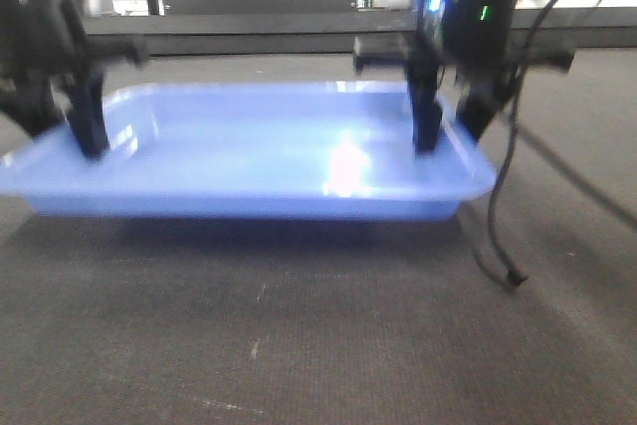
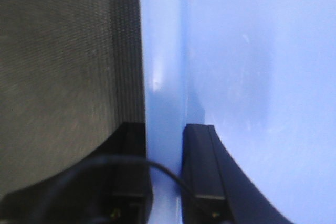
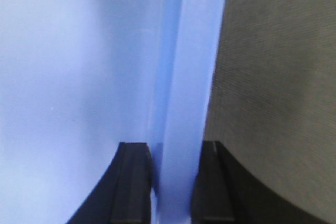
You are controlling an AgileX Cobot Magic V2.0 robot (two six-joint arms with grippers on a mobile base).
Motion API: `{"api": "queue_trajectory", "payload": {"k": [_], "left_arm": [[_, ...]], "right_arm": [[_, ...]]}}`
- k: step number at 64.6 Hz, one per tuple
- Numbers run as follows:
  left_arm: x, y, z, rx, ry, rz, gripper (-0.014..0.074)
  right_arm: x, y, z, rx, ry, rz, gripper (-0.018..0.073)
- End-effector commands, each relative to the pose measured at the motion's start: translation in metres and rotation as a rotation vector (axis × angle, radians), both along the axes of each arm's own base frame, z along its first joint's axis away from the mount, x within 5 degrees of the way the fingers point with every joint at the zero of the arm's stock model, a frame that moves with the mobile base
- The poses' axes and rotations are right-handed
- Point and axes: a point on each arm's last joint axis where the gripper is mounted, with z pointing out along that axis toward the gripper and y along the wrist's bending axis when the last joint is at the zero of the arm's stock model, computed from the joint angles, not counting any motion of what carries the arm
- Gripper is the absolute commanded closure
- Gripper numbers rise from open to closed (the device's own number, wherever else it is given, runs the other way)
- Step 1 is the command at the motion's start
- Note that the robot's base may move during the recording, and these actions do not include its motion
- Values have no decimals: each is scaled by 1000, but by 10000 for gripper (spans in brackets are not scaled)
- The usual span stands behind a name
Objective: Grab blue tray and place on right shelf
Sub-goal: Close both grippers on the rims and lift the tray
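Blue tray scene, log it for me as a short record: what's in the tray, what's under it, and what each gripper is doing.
tray: blue tray, empty, glare on its bottom
surface: dark grey carpet beneath; resting or lifted, cannot tell
left gripper: shut on the tray's left rim, one finger inside, one outside
right gripper: shut on the right rim, same way
loose item: black cable dangling by the tray's right end

Front view soft w/ motion blur, worst at left tool [image 1: 65,131]; bkgd windows behind it blown out. Overhead light: white glare on blue tray [image 1: 249,156] beside right tool [image 1: 448,131], dark shadow beneath on bench [image 1: 299,325]. Wrist views evenly lit, tool fingers [image 2: 202,166] fairly sharp.
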Motion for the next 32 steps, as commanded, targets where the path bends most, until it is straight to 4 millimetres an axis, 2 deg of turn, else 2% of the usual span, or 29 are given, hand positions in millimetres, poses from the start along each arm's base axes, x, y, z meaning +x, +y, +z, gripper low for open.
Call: {"api": "queue_trajectory", "payload": {"k": [1, 7, 15, 25, 32], "left_arm": [[-23, 9, 61, 14, -137, -18, 638], [-43, 14, 83, 7, -162, -22, 638], [-73, 15, 99, 9, -171, -44, 638], [-104, 10, 101, -7, -167, -57, 638], [-122, -3, 98, -7, -135, -109, 638]], "right_arm": [[-20, -13, 66, 18, -179, 17, 496], [-35, -19, 85, 23, -199, 18, 496], [-62, -28, 99, -24, -225, 48, 496], [-93, -36, 105, -63, -229, 75, 496], [-110, -38, 110, -56, -235, 94, 496]]}}
